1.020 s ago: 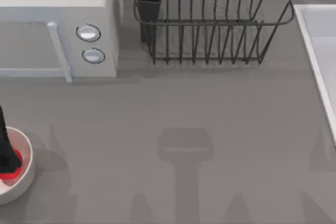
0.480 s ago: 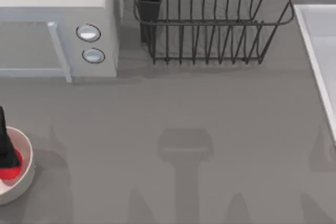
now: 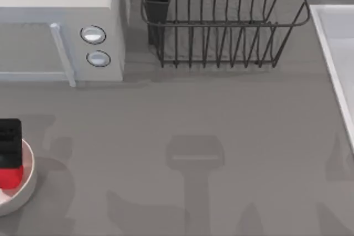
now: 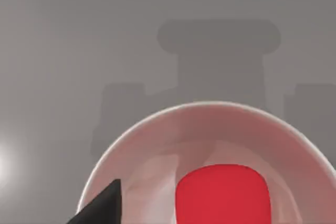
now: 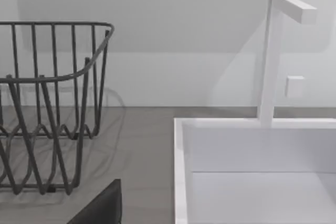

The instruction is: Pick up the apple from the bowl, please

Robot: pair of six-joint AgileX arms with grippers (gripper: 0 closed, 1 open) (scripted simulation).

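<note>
Grey desk [image 3: 193, 114] runs under a microwave [image 3: 61, 26] and a wire rack [image 3: 221, 20], both well beyond the left claw [image 3: 10, 143], which hangs over the bowl [image 3: 27, 183] at the desk's left edge. Directly beneath the claw sits the apple [image 4: 223, 195], low in the bowl's glossy hollow. I cannot tell whether the claw is clenched or released. The apple looks small, light, rigid and smooth, likely slippery, so pinching its widest middle seems safest.
</note>
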